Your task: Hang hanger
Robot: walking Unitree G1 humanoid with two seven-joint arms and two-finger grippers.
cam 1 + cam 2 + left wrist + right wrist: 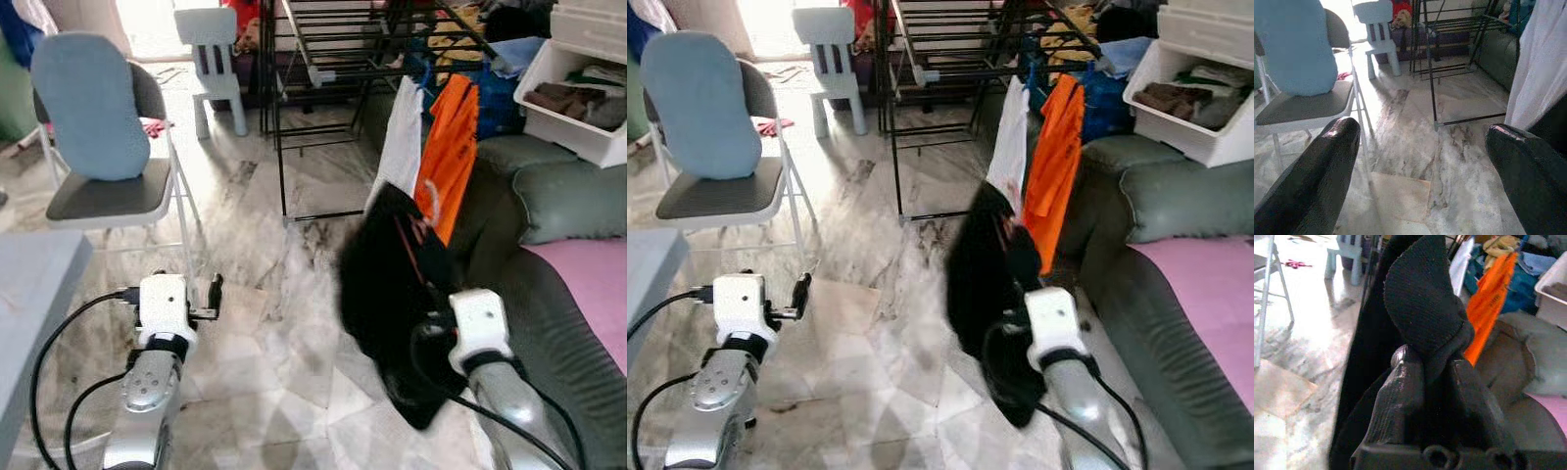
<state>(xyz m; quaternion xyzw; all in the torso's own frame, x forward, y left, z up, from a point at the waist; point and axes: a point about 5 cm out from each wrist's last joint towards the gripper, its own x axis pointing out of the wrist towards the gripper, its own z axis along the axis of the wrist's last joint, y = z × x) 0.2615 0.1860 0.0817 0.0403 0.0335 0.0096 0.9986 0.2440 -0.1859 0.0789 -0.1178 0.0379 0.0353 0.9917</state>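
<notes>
Right gripper (1437, 382): its two black fingers (1400, 396) are pressed together on a fold of a black garment (392, 294), pinching the knitted cloth between them. In the head views the garment hangs from this grip in front of the right wrist, its lower edge drooping toward the marble floor (265, 255). A thin orange strap or hanger part (428, 211) shows against the upper part of the black cloth; whether it is the hanger itself cannot be told, and no other part of a hanger can be made out under the garment.

Left gripper (1420, 166): fingers spread wide apart, holding and touching nothing, held low over the floor in front of the robot's left side, near a folding chair (103, 196) with a light blue cushion (88, 108) leaning on its back.

Beyond the black garment, a white garment (400, 147) and an orange garment (453, 147) hang side by side from a dark metal drying rack (323, 59). The black garment lies just in front of and below these two, overlapping their lower edges in the head views; contact with the rack is not visible.

To the right stands a dark green sofa (549, 206) with a pink cover (588, 284) on its seat, and a white bin (578, 98) of folded clothes sits on it. A small white child's chair (214, 59) stands at the far end of the floor.
</notes>
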